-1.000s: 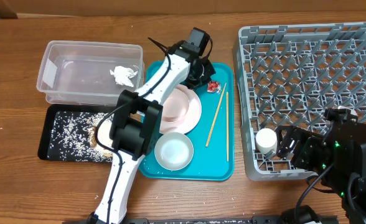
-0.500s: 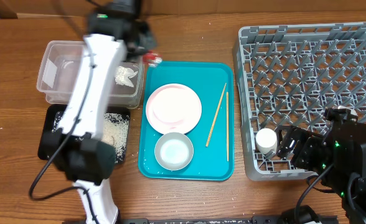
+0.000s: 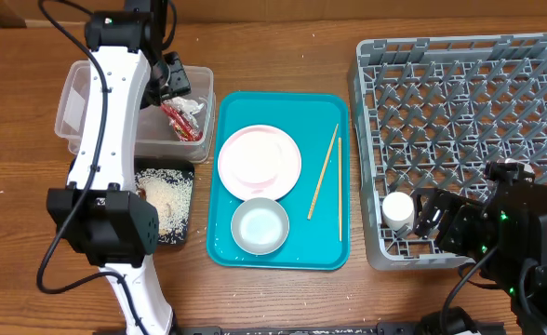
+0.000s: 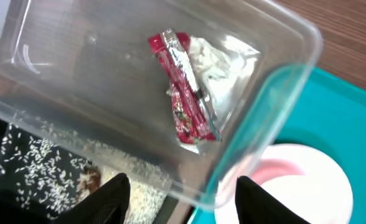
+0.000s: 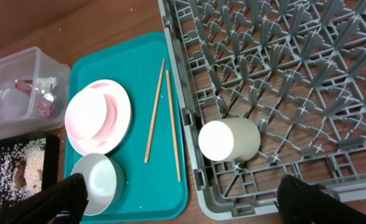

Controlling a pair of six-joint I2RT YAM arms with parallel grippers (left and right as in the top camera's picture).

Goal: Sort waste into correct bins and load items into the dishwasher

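Observation:
The red wrapper (image 4: pixel 186 106) lies inside the clear tub (image 4: pixel 282 81), partly on the white tissue (image 4: pixel 223 59). My left gripper (image 4: pixel 183 202) hangs open above the tub with nothing between its fingers; the overhead view shows it (image 3: pixel 168 82) over the tub's right end. Rice (image 3: pixel 166 195) covers the black tray (image 3: pixel 188 237). On the teal tray (image 3: pixel 283 107) are a pink plate (image 3: pixel 260 158), a white bowl (image 3: pixel 260 226) and two chopsticks (image 3: pixel 325 172). A white cup (image 5: pixel 228 140) lies in the grey dish rack (image 5: pixel 282 62). My right gripper (image 5: pixel 189 202) stands open at the rack's near corner, holding nothing.
My left arm's white links (image 3: pixel 106 140) stretch over the black tray and the tub's left half. Bare wooden table (image 3: pixel 283 46) lies behind the teal tray and between it and the rack.
My left arm swung from the teal tray to the clear tub, carrying the red wrapper. Its jaws opened and the wrapper now lies in the tub. The right arm stayed still.

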